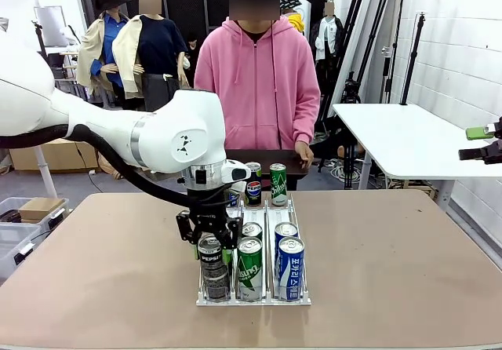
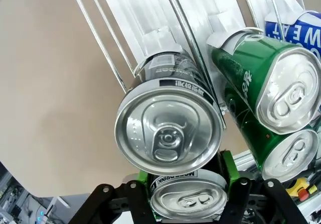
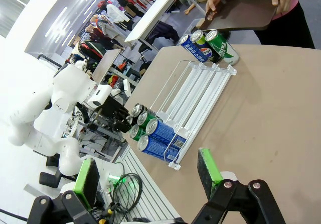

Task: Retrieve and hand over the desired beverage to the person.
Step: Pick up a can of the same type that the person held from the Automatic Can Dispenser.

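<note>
A clear wire rack [image 1: 301, 300] holds rows of cans on the brown table. My left gripper [image 1: 209, 236] reaches down over the rack's left lane and is closing on a black Pepsi can [image 1: 209, 250]. In the left wrist view the green pads [image 2: 228, 169] close in on that black can [image 2: 188, 200] from its sides. Another black can [image 2: 168, 133] lies just ahead in the same lane. The person [image 1: 259, 83] in a pink hoodie stands at the far side holding a dark tray [image 1: 274, 162]. My right gripper [image 3: 148, 176] hangs open and apart at the right.
Green cans [image 1: 250, 267] and blue cans [image 1: 289, 265] fill the rack's front end. A black Pepsi can [image 1: 253, 187] and a green can [image 1: 278, 184] stand at its far end. A white table [image 1: 408, 138] stands at the back right.
</note>
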Action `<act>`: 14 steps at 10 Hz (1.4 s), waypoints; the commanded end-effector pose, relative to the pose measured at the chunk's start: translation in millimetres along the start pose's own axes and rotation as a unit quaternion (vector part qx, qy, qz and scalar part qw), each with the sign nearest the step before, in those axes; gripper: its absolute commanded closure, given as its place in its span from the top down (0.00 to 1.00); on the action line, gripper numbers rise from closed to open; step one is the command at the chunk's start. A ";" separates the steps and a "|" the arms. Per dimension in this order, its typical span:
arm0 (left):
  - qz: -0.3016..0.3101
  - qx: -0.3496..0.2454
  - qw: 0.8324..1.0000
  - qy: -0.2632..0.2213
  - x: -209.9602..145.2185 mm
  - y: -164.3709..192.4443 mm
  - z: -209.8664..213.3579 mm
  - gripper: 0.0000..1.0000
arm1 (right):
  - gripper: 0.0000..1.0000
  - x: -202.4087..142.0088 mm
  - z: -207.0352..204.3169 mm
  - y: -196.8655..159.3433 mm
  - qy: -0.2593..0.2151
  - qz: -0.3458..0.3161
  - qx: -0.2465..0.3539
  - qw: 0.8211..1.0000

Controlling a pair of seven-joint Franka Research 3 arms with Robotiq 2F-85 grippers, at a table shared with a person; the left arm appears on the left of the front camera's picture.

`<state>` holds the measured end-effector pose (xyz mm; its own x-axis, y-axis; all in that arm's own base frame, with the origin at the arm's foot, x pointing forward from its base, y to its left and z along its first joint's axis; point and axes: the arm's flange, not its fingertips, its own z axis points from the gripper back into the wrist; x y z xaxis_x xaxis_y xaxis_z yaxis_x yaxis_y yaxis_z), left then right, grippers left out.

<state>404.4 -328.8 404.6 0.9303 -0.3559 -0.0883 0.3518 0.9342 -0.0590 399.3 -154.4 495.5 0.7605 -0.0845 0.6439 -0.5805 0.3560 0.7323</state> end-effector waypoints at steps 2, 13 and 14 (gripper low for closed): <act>-0.018 0.020 1.000 -0.005 1.3 2.0 -0.7 0.00 | 1.00 0.0 -0.5 -0.1 -0.001 0.001 0.005 1.000; -0.009 0.024 0.999 -0.029 -24.8 -30.7 46.5 0.00 | 1.00 0.0 -0.5 -0.1 -0.001 0.001 0.005 1.000; -0.009 0.024 0.999 -0.029 -24.8 -30.7 46.5 0.00 | 1.00 0.0 -0.5 -0.1 -0.001 0.001 0.005 1.000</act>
<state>387.6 -339.1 433.5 0.9237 -0.3806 -0.0440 0.3794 0.9246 -0.0332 399.4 -154.4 495.4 0.7606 -0.0844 0.6437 -0.5804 0.3559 0.7325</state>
